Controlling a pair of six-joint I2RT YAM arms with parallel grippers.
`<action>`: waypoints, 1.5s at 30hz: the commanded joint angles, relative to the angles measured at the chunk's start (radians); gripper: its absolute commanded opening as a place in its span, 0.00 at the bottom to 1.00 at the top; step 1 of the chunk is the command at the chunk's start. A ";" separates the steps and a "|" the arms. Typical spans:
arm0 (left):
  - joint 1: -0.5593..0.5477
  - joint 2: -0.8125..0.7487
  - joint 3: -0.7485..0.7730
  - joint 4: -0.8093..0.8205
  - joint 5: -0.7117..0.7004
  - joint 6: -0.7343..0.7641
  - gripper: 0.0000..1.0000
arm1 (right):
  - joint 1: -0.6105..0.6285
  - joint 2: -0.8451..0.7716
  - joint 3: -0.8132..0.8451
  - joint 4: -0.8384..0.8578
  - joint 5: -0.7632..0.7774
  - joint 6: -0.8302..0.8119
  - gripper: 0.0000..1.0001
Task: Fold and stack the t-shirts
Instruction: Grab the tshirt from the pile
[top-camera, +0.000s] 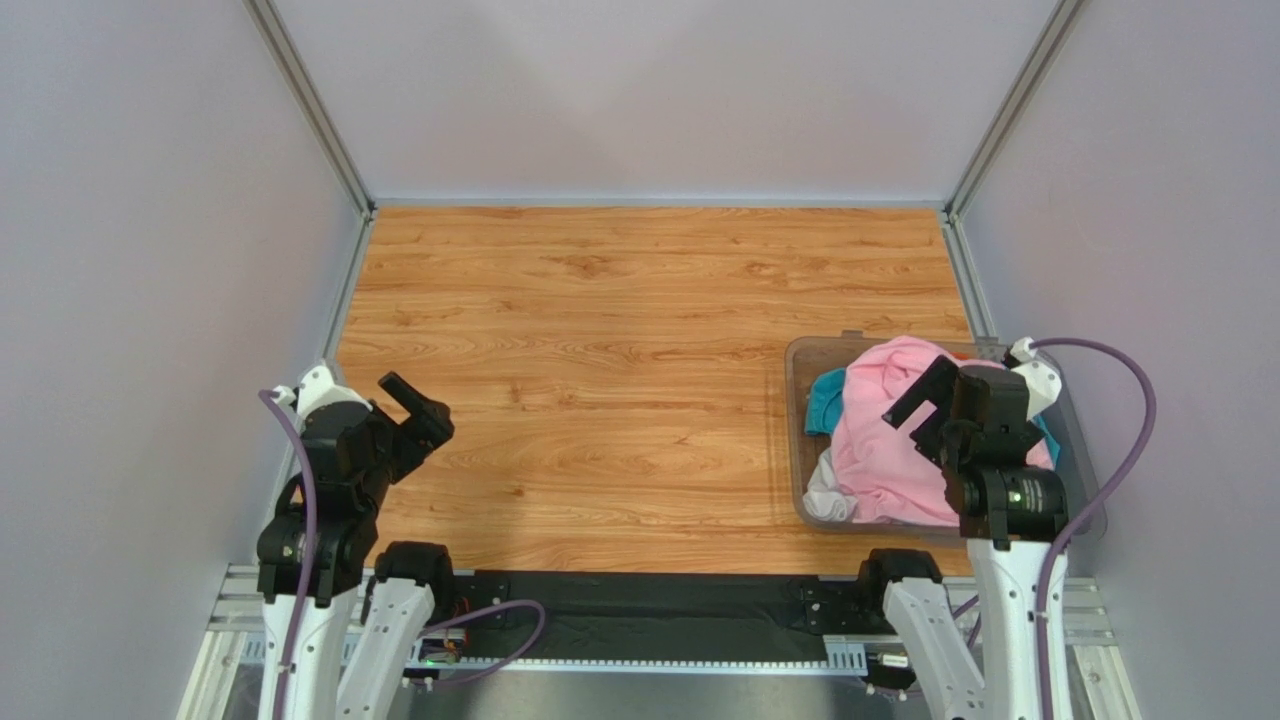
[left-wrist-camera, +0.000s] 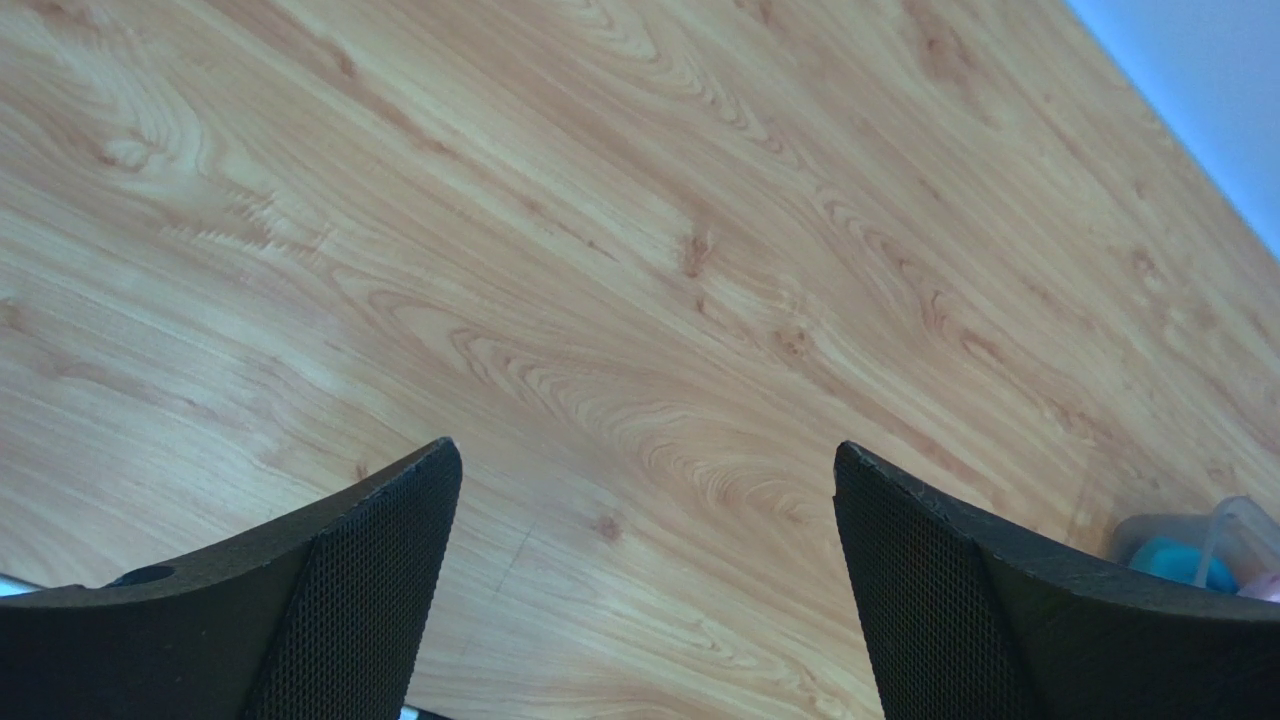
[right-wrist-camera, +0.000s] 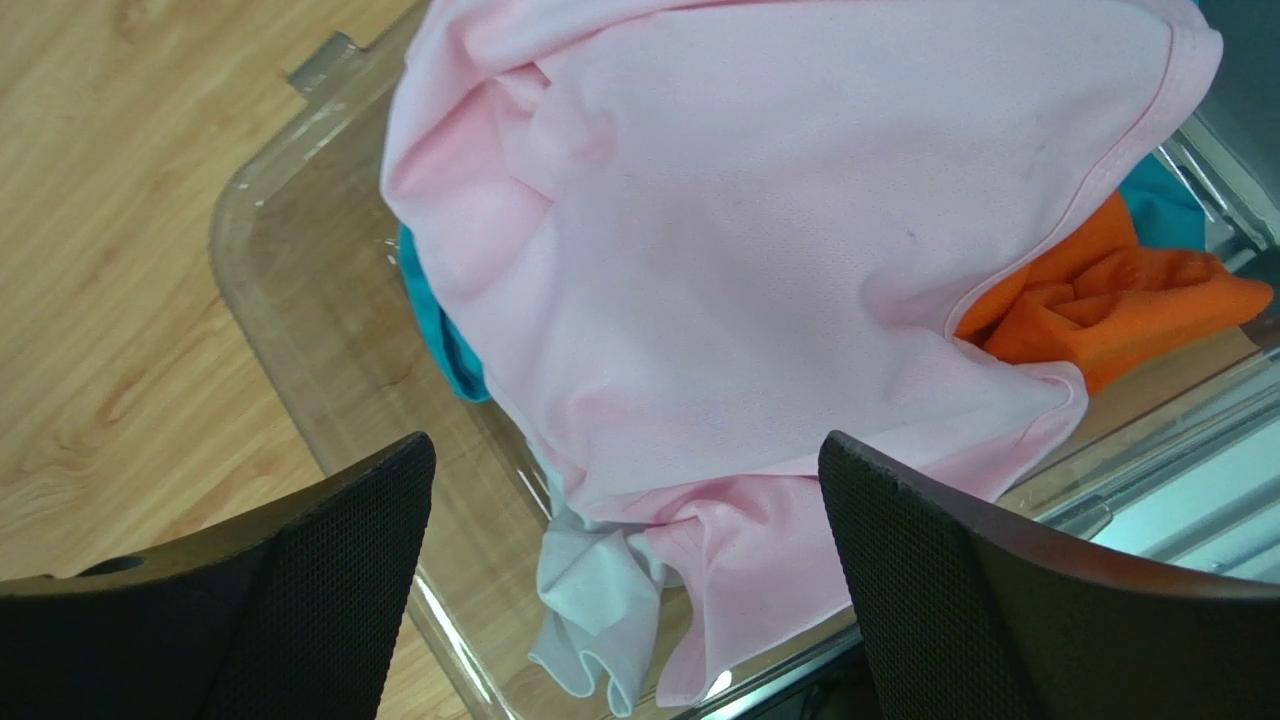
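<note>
A light pink t-shirt (top-camera: 879, 428) lies crumpled on top of a pile in a clear plastic bin (top-camera: 796, 435) at the right. In the right wrist view the pink shirt (right-wrist-camera: 751, 255) covers an orange shirt (right-wrist-camera: 1120, 308), a teal shirt (right-wrist-camera: 443, 353) and a white shirt (right-wrist-camera: 601, 600). Teal (top-camera: 824, 402) and white (top-camera: 828, 491) also peek out in the top view. My right gripper (top-camera: 920, 407) is open above the pile, holding nothing (right-wrist-camera: 624, 510). My left gripper (top-camera: 421, 405) is open and empty over bare wood at the left (left-wrist-camera: 646, 510).
The wooden table (top-camera: 631, 360) is walled by grey panels on three sides. The bin's corner (left-wrist-camera: 1202, 548) shows at the right edge of the left wrist view. A black rail (top-camera: 631, 630) runs along the near edge between the arm bases.
</note>
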 joint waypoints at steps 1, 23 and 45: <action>0.003 0.044 -0.013 0.041 0.038 0.000 1.00 | 0.000 0.069 -0.023 -0.037 0.057 0.020 1.00; 0.003 0.057 -0.058 0.081 0.089 -0.001 1.00 | -0.004 0.565 -0.014 0.223 0.254 0.172 0.56; 0.003 0.071 -0.067 0.082 0.100 0.000 1.00 | -0.006 0.245 0.241 0.213 0.129 0.023 0.03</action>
